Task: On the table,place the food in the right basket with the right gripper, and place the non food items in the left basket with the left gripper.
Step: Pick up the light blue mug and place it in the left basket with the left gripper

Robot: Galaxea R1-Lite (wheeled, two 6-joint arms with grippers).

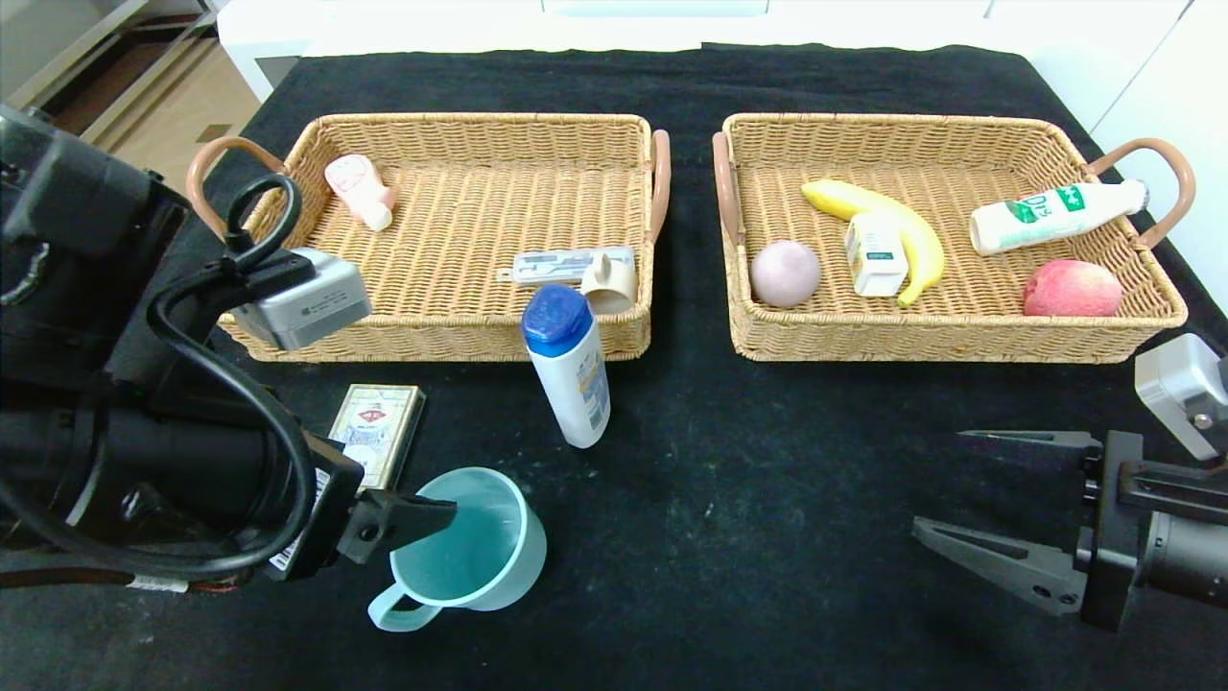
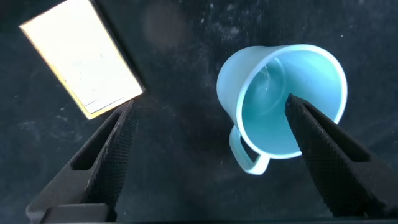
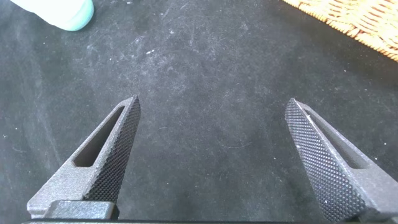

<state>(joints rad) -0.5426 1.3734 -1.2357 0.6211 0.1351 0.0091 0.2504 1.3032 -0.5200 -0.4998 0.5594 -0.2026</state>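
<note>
A teal mug (image 1: 480,547) (image 2: 280,93) stands on the black table (image 1: 748,499) near the front. My left gripper (image 2: 209,102) hangs open over it. One finger (image 1: 422,518) is above the mug's inside, the other near the playing-card box (image 1: 377,432) (image 2: 81,56). A white bottle with a blue cap (image 1: 568,369) stands before the left basket (image 1: 432,336), which holds a beige cup (image 1: 611,283). The right basket (image 1: 959,341) holds the banana (image 1: 887,216), juice carton (image 1: 875,254) and egg-shaped ball (image 1: 785,274). My right gripper (image 1: 940,480) (image 3: 212,101) is open and empty above bare cloth at front right.
The left basket also holds a pink bottle (image 1: 360,192) and a flat white pack (image 1: 571,264). A white and green drink bottle (image 1: 1050,216) and a peach (image 1: 1072,288) lie in the right basket. Bare cloth lies between mug and right gripper.
</note>
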